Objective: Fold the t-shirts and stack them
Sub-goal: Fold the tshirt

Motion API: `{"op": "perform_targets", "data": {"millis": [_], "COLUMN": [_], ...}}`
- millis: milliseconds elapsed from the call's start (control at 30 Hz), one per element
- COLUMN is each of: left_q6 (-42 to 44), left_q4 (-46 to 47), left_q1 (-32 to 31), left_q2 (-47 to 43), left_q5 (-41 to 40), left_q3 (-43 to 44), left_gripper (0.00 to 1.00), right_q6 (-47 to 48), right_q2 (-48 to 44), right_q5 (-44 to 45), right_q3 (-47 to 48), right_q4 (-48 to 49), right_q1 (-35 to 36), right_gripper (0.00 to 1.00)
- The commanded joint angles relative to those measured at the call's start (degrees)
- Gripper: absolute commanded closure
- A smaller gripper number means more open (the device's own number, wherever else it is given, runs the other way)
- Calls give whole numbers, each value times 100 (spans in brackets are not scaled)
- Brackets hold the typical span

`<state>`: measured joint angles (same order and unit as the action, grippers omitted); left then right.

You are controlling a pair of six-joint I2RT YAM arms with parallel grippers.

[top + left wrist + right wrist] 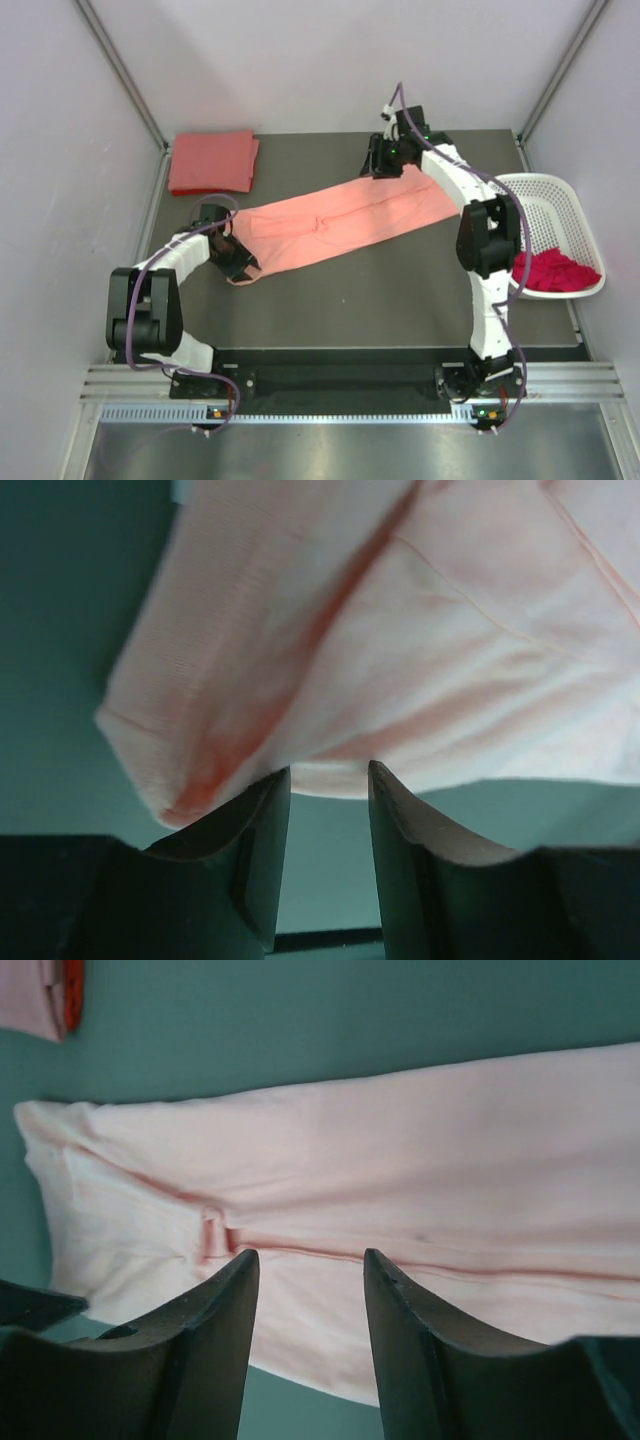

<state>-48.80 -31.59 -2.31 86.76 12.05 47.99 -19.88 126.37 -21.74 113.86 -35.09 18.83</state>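
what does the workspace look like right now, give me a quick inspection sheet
surface: dark table, flat, bare in the middle near part
job's things: salmon-pink t-shirt spread in a long band between the two arms; coral-red t-shirt folded at the far left corner; magenta-red t-shirt crumpled in the basket
clutter: white basket at the right edge; nothing else seen
grippers: left pincer open at the band's near left end; right pincer open over its far right end
cables: purple cables run along both arms, clear of the cloth
surroundings: pale walls on three sides, metal rail at the near edge
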Motion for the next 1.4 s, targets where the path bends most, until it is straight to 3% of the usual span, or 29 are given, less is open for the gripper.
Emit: {"op": "perform_targets", "data": {"millis": [0,200,367,433,500,600,767,1033,1200,1367], "left_q6": [-393,-341,-341,-385,-569,-1175,-1957,-2231,-2319,-2266], "left_q4": [-346,-575,-1031,-1112,-1217,-1507,-833,-532,-436,-286], "left_q1": [11,20,2,-24,-24,-24,-24,-24,-51,-59], "left_q2": [-141,-194,-896,-1415,-1766,-2065,-2427,-1759,-1707,-1470], "left_q5": [-914,-1153,-1153,-1416,-1443,-1565,-1680,-1583,-1715,-1759], "left_q3": [-158,-132,210,308,282,151,-351,-430,-623,-721], "left_gripper": [57,54,48,41,26,26,27,30,28,28], "right_q6": [608,959,1345,1355,1285,1118,1109,1197,1267,1477], "right_q2": [-490,-736,-832,-894,-982,-1079,-1351,-1378,-1237,-1123], "right_q5": [609,951,1469,1506,1418,1286,1382,1743,2594,2824], "right_q3": [-250,-356,-286,-400,-575,-804,-1313,-1437,-1472,-1507], "right_q4": [-279,-516,-885,-868,-798,-701,-534,-613,-797,-710], "right_q1": [-291,-827,-1118,-1171,-1154,-1075,-952,-864,-600,-503], "right_gripper": [53,52,51,50,50,50,48,48,47,38]}}
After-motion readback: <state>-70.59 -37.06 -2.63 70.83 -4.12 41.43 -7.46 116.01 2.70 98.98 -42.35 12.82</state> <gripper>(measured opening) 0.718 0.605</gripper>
